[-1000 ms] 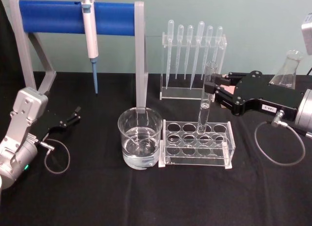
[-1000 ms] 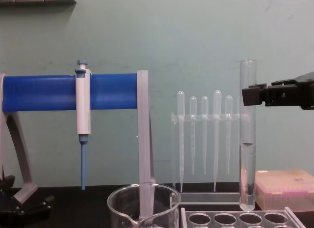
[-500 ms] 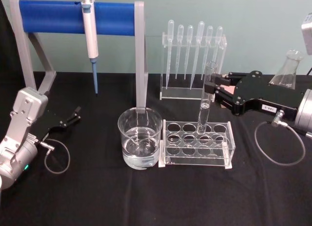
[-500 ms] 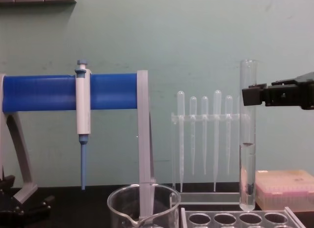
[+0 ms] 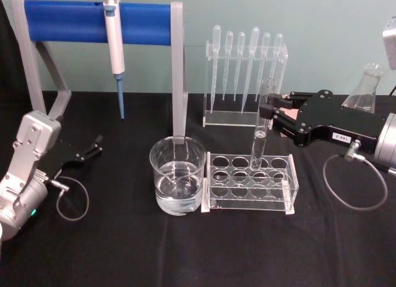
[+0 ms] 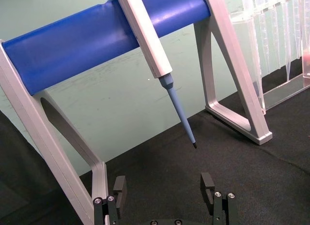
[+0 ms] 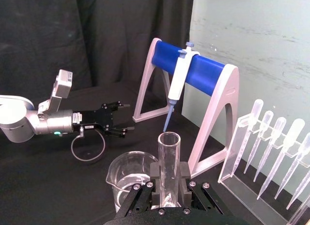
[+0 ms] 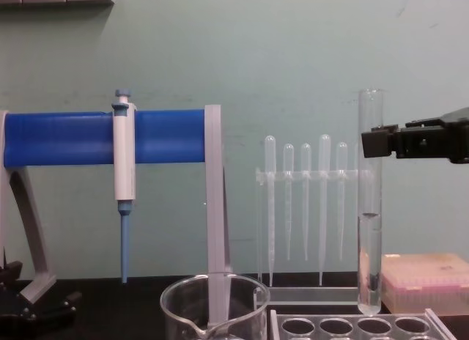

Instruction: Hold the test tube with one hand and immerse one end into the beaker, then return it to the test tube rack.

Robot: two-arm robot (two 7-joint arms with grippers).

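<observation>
Glass test tube [image 5: 260, 123] hangs upright in the right gripper [image 5: 270, 111], whose 2 black fingers are clamped on it just under the flared rim. Across the last 1 second almost nothing has shifted: the tube's round bottom stays level with the top of the clear rack [image 5: 250, 200], over a back-row hole, and the chest view does not settle whether it has entered that hole. Clear liquid fills the tube's lower part. The beaker [image 5: 162, 175], holding some water, stands just beside the rack on the robot's left, untouched. The left gripper [image 5: 94, 146] rests parked well apart on the black cloth, jaws spread and empty. Judged from this standstill, the arm is pausing at the rack. Whether the dip into the beaker lies ahead or behind cannot be read here.
</observation>
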